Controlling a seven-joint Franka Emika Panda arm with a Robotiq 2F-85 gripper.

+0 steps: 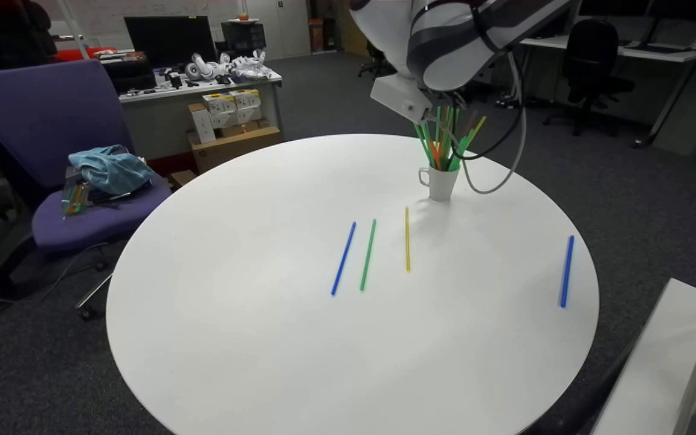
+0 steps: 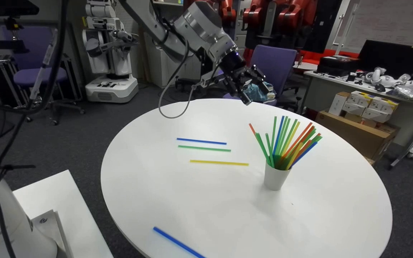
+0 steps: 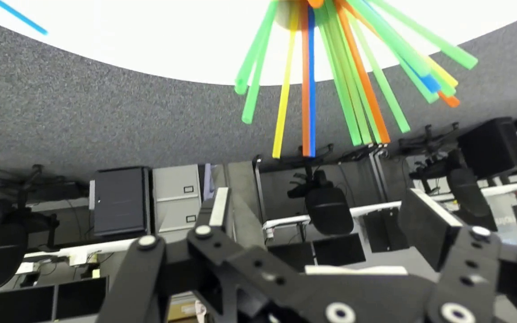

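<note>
In an exterior view, a white robot (image 2: 109, 57) stands at the left. Next, a thick blue straw (image 2: 177, 242) lies slantwise by the near edge of the round white surface (image 2: 199, 193). Farther in, a thinner blue straw (image 2: 202, 141), a green straw (image 2: 204, 148) and a yellow straw (image 2: 219, 162) lie roughly parallel, the blue and green close together, the yellow a little apart. Then comes the pincer (image 2: 257, 98), tilted downward at the far rim in that view; its fingers (image 3: 219, 208) stand wide apart in the wrist view. A purple chair (image 2: 276, 62) shows behind it. Further right, a white mug (image 2: 274, 179) stands upright on the surface, its bundle of coloured straws (image 2: 285, 150) fanned out, near the pincer but apart from it. At the far right, white-and-yellow boxes (image 2: 378, 107) sit on a large cardboard box (image 2: 350, 132), with a black monitor (image 2: 393, 64) above.
</note>
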